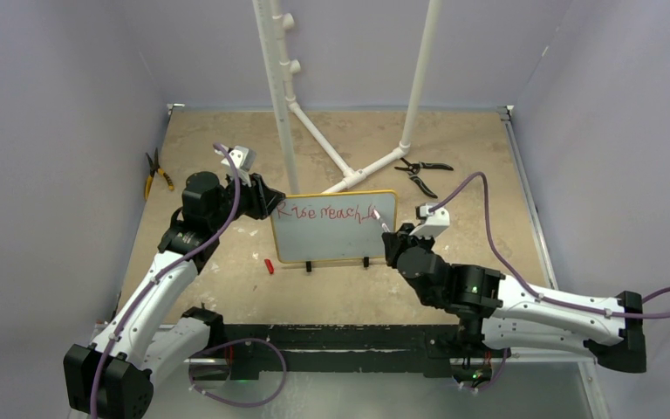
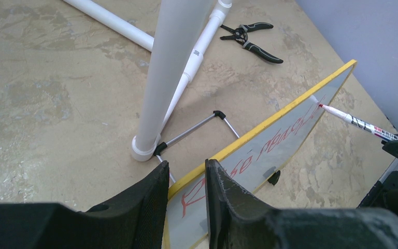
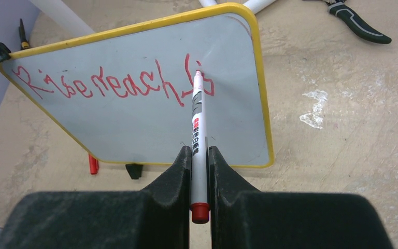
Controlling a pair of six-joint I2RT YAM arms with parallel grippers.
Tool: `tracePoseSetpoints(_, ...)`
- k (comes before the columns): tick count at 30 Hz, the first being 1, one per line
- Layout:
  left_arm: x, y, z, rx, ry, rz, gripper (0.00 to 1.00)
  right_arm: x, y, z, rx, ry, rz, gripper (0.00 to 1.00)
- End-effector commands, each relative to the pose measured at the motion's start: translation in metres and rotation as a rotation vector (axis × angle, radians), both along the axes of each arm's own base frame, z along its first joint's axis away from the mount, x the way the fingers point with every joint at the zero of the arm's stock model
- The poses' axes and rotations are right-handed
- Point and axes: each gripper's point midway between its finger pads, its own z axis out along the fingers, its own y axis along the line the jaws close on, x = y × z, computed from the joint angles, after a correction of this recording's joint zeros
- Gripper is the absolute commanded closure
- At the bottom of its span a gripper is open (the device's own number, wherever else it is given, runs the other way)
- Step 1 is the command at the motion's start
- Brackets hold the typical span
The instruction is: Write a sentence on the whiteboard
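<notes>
The left claw (image 2: 186, 172) clamped the board's (image 3: 134, 129) left edge, steadying it, while the right claw (image 3: 199, 153) pinched a marker (image 3: 198, 116), tip touching the sentence's (image 3: 114, 83) right end.

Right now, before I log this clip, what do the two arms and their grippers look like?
The left arm and right arm have white link shells with black joints and bases, and a looping purple cable along each. The left gripper and right gripper have chunky matt black fingers, with a white camera housing at each wrist.
</notes>
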Motion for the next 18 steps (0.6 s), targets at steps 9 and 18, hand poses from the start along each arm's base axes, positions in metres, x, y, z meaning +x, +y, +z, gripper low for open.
tracePoseSetpoints(9, -0.004, -0.003, -0.005, -0.011, 0.015, -0.021, 0.70, 0.003, -0.007, 0.015, 0.058, -0.016, -0.052, 1.00)
tracePoseSetpoints(18, -0.005, -0.003, -0.004, -0.012, 0.015, -0.022, 0.70, 0.004, -0.014, 0.010, 0.052, -0.005, -0.093, 1.00)
